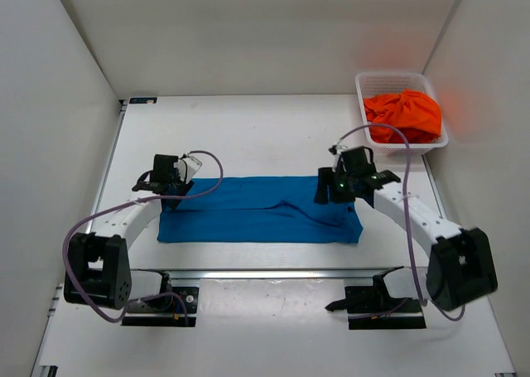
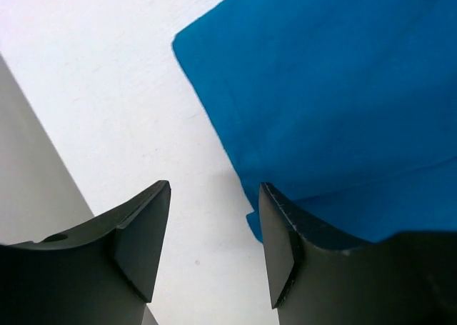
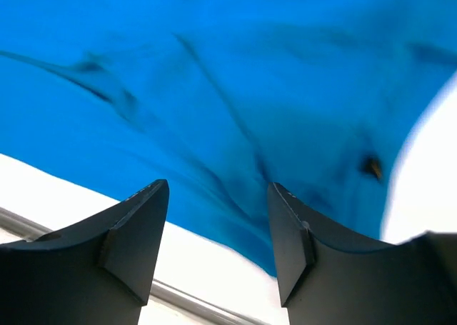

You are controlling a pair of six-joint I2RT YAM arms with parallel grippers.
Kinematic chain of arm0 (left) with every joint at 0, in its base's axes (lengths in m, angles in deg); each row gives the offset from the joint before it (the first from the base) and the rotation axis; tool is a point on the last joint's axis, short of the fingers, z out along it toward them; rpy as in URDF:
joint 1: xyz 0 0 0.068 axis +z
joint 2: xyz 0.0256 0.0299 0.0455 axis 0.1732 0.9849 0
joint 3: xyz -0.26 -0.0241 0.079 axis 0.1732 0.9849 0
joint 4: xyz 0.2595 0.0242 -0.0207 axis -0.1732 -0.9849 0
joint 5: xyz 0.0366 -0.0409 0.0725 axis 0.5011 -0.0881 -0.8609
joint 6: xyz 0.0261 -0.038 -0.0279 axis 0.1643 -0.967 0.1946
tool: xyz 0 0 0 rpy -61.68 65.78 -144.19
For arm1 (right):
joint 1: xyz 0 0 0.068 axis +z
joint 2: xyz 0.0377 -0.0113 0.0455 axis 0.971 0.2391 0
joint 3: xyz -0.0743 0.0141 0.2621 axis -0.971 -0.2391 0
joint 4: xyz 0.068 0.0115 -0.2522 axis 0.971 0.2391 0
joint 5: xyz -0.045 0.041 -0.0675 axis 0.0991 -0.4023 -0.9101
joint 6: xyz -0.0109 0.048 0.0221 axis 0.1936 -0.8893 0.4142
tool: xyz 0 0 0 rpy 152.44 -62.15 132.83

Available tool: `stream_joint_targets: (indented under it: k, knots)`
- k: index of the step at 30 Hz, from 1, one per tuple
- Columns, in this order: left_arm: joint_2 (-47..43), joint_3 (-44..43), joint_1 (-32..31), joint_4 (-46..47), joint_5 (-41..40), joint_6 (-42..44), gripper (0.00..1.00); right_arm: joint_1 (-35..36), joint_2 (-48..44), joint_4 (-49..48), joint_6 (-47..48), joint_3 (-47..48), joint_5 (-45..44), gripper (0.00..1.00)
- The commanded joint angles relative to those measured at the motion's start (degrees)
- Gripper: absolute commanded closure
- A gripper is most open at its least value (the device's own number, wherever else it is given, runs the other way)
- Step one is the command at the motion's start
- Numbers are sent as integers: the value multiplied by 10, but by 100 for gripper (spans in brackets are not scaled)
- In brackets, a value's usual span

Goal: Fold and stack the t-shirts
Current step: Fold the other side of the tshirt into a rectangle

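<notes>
We see the left jaws parted and empty at the left end of the blue t-shirt [image 1: 257, 215], folded flat on the tabletop [image 1: 248, 128]. The right jaws gape empty over its right end; the orange t-shirt [image 1: 403, 116] fills the basket [image 1: 389, 76].

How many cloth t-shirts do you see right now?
2. The bright blue cloth t-shirt lies flat mid-table; the orange cloth t-shirt is bunched in the white plastic lattice basket, possibly hiding more.
</notes>
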Motion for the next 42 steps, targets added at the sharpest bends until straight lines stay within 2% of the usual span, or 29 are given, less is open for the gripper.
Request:
stream_joint_targets:
  k: [1,6,14,18,25,28,31,36,42]
  knots:
    - [-42,-13,-1,-23,-22,-32,35,28,74,-59,7,66,11,45]
    - [-50,2,5,-10,-84,-52,34,56,191,-73,25,150,5,38]
    - [-54,23,1,3,-90,-66,34,63,264,-74,21,170,10,38]
    - [-51,21,-3,4,-92,-64,33,76,302,-65,30,194,12,43]
    - [-50,26,-3,9,-96,-64,33,61,295,-83,28,175,50,55]
    - [-51,24,-5,6,-94,-66,34,61,297,-86,33,176,60,66]
    - [-51,28,-7,8,-107,-62,33,63,284,-87,38,165,75,82]
    - [-50,29,-13,13,-108,-57,33,65,258,-84,53,143,107,100]
    - [-49,30,-17,20,-114,-52,33,101,208,-65,80,107,167,100]
